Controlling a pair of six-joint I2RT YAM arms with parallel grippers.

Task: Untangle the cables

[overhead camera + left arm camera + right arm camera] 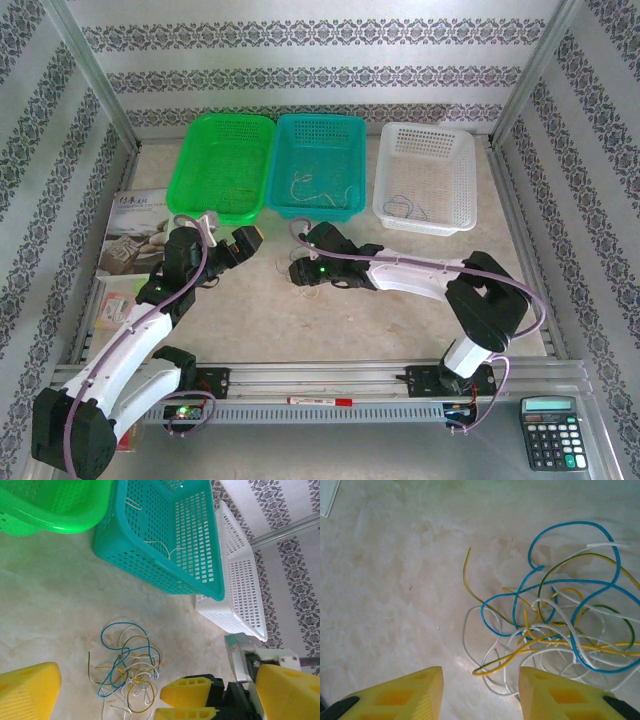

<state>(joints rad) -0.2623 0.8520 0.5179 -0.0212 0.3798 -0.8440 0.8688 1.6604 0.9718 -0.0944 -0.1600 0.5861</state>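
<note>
A tangle of thin blue, yellow and white cables (560,625) lies on the pale table, and also appears from above as the cables (312,291) and as the cables (127,672) in the left wrist view. My right gripper (480,682) is open low over the tangle's near edge, and a bend of yellow wire and some white wire lie between its fingers. The right gripper (298,270) sits mid-table, and its yellow fingers (187,690) are beside the tangle. My left gripper (243,243) hovers to the left, wide open and holding nothing, with one finger (30,690) on each side.
Three baskets stand at the back: green (190,150), teal (320,118) with a loose wire (320,190) inside, and white (425,128) with another wire (405,208). A booklet (135,235) lies at the left, a calculator (549,432) at the front right and a red pen (320,400) on the rail.
</note>
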